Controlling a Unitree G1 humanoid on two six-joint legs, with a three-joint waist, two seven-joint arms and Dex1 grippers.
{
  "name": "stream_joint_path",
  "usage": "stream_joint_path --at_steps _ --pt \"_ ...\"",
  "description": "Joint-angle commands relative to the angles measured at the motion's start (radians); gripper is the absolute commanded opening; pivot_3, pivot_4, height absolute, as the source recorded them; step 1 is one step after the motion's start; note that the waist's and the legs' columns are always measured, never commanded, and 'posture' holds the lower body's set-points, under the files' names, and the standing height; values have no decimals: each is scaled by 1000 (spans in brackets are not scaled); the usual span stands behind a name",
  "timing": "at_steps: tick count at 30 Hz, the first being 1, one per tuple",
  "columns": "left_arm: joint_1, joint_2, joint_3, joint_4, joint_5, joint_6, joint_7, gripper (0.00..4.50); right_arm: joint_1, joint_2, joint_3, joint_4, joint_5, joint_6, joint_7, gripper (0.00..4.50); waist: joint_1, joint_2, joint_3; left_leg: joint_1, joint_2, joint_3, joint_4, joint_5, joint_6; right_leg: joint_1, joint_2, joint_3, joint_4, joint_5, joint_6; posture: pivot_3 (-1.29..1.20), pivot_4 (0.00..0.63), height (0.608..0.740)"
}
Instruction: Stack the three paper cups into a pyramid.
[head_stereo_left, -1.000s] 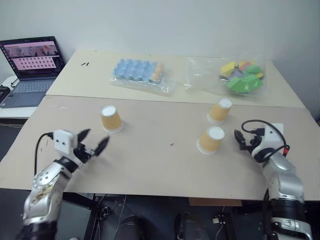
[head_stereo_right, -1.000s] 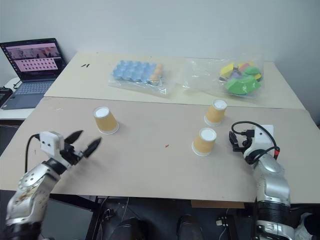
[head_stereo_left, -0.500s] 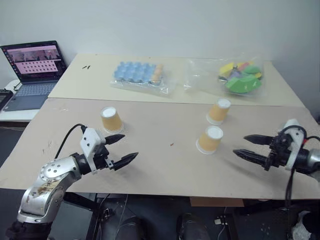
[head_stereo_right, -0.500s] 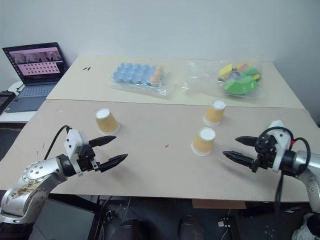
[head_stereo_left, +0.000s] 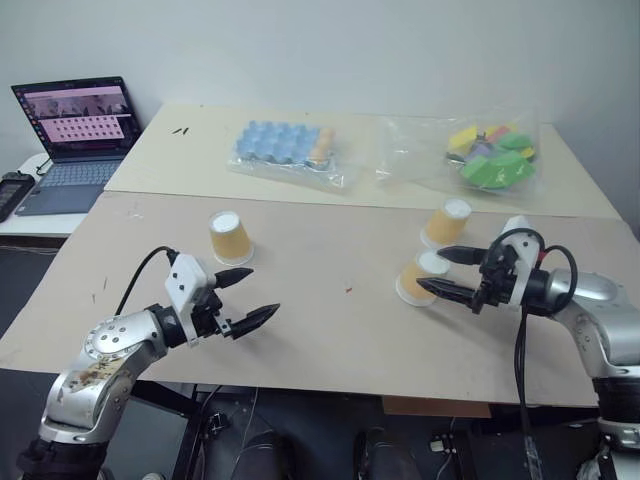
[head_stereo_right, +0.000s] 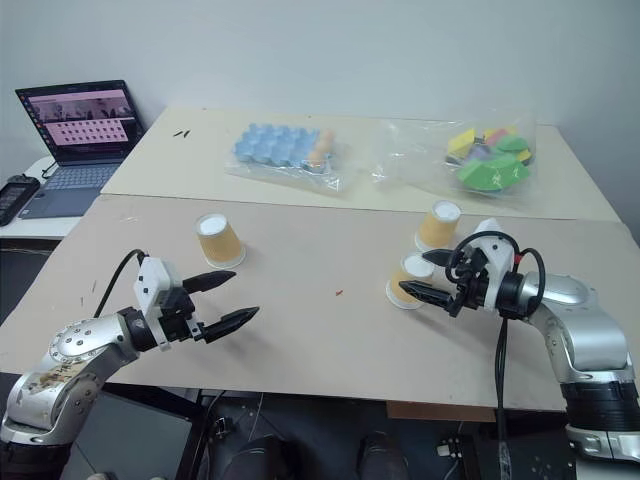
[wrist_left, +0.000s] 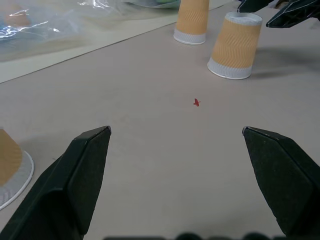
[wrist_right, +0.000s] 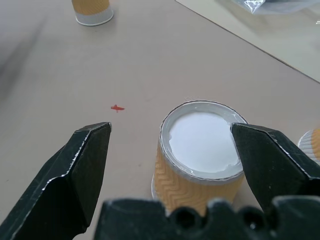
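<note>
Three tan-orange paper cups stand upside down on the near table. One cup (head_stereo_left: 229, 238) is on the left; the near right cup (head_stereo_left: 410, 282) and the far right cup (head_stereo_left: 446, 222) stand close together. My right gripper (head_stereo_left: 431, 271) is open, reaching in from the right, its fingertips either side of the near right cup (wrist_right: 200, 150) at its top, not touching it. My left gripper (head_stereo_left: 263, 292) is open and empty, pointing right over bare table, just in front of the left cup (wrist_left: 9, 165). No pyramid is built.
On the far table lie a blue moulded tray in clear plastic (head_stereo_left: 285, 150) and a bag of coloured blocks (head_stereo_left: 492, 158). An open laptop (head_stereo_left: 72, 130) sits at the far left. A small red speck (head_stereo_left: 348, 290) marks the table between the grippers.
My right gripper swung left and turned towards the near right cup, ending with its fingertips beside it. My left gripper shifted right earlier and has since held still. The cups have not moved.
</note>
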Motion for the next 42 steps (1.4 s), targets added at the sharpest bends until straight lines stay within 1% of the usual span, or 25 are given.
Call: stream_joint_path --at_steps 1,9,15,22,24,26,32,36,42 --pt "-2 0 22 -48 -11 3 11 4500 -43 19 1 60 -31 -40 -14 4469 -3 0 0 1 0 0 0 0 0 1 0 0 0 0 0 0 150 733" --pt "12 -2 24 -49 -1 1 23 4500 -69 9 -26 61 -1 -28 26 4469 -3 0 0 0 0 0 0 0 0 0 0 0 0 0 0 0 150 733" --pt "3 -2 28 -24 8 -4 30 4500 -62 -10 -23 -17 11 15 40 4469 -2 0 0 0 0 0 0 0 0 -1 0 0 0 0 0 0 150 733" --pt "-5 -12 27 -9 19 -2 39 4500 -28 -46 -71 -155 77 107 37 4469 2 0 0 -1 0 0 -1 0 0 -1 0 0 0 0 0 0 150 733" --pt "-3 -13 27 -12 18 1 42 4500 -29 -59 -105 -143 89 116 33 4469 4 0 0 -2 0 0 0 0 0 -1 0 0 -1 0 0 0 150 733" --pt "-2 -13 29 -14 15 4 43 4500 -21 -80 -112 -113 66 100 33 4469 6 0 0 -1 0 0 0 0 0 -1 0 0 -1 0 0 0 150 733" --pt "5 -12 31 -24 14 10 50 4500 22 -111 -68 18 -20 18 68 4469 10 0 0 -1 0 0 0 0 0 -1 0 -1 -1 0 0 0 150 733" --pt "9 -10 44 -30 10 18 62 4500 31 -88 -47 56 -28 2 88 4469 9 0 0 -2 0 0 -1 0 0 -2 0 0 -1 0 0 0 150 733" --pt "14 -11 50 -48 3 30 83 4500 -19 -8 3 67 -35 -2 57 4469 -1 0 0 -1 0 0 0 0 0 -1 0 0 0 0 0 0 150 733"
